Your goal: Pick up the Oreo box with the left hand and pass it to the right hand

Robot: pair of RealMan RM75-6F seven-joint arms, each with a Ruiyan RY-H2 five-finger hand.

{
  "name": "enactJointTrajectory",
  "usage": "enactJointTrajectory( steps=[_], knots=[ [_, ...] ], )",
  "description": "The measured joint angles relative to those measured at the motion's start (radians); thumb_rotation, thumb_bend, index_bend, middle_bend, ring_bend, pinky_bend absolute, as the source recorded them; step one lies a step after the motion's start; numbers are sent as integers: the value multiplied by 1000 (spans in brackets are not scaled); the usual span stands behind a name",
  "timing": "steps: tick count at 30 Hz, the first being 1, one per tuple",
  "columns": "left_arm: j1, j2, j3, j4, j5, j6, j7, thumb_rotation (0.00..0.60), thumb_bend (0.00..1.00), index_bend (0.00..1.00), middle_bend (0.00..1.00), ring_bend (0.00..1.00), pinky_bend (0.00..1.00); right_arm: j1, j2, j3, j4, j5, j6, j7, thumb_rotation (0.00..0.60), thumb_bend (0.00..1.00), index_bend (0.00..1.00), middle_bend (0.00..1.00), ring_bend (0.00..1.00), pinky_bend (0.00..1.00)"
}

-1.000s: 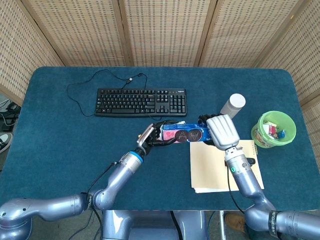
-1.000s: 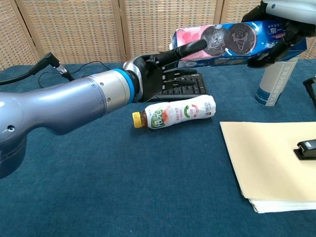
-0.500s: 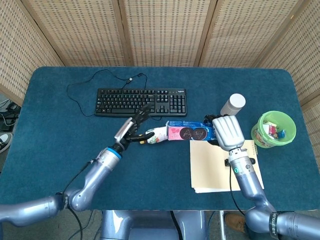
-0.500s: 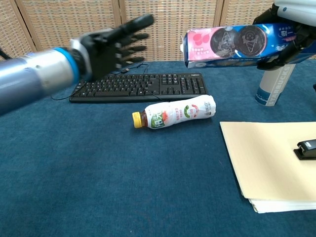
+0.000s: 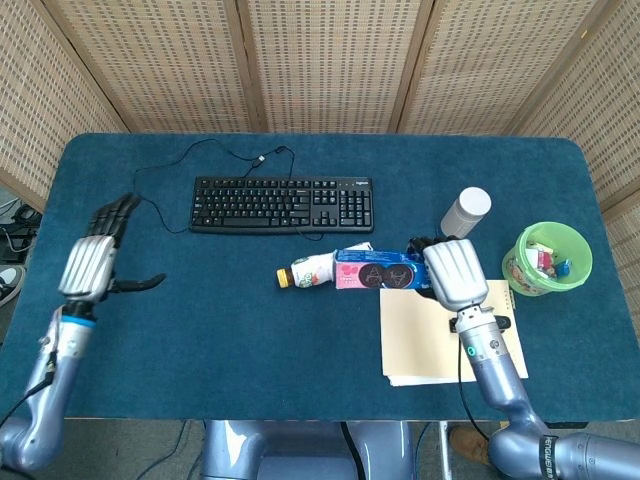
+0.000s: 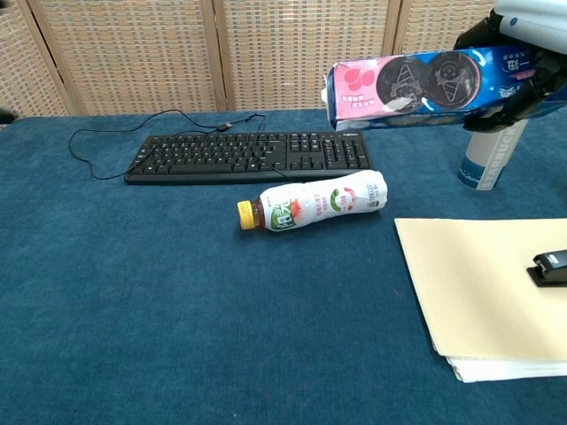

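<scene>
The Oreo box (image 5: 376, 273), blue with a pink end and two printed cookies, hangs level above the table in my right hand (image 5: 455, 272), which grips its right end. In the chest view the Oreo box (image 6: 425, 81) sits high at the upper right, with the right hand (image 6: 523, 53) wrapped around its far end. My left hand (image 5: 95, 255) is far off at the table's left edge, fingers spread and holding nothing. The chest view does not show the left hand.
A drink bottle (image 5: 310, 270) lies on its side below the black keyboard (image 5: 282, 203). A white cup (image 5: 465, 211) stands behind the box. A manila folder (image 5: 440, 330) with a black stapler (image 6: 549, 266) lies at the right. A green tub (image 5: 548, 258) sits at the far right.
My left hand let go of the Oreo box and swung away to the far left of the table. My right hand now holds the box alone, nearly where it was.
</scene>
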Motion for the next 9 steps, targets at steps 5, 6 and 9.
enactJointTrajectory(
  steps=[5, 6, 9],
  knots=[
    [109, 84, 88, -75, -3, 102, 73, 600, 0, 0, 0, 0, 0, -2, -5, -6, -10, -7, 10, -17, 600, 546, 729, 640, 745, 805],
    [117, 88, 97, -78, -2, 109, 78, 600, 0, 0, 0, 0, 0, -3, -6, -7, -12, -8, 12, -18, 600, 545, 729, 640, 745, 805],
    [132, 86, 119, -72, 0, 125, 111, 600, 0, 0, 0, 0, 0, -5, -11, -11, -14, -12, 19, -27, 600, 545, 729, 640, 746, 805]
  ],
)
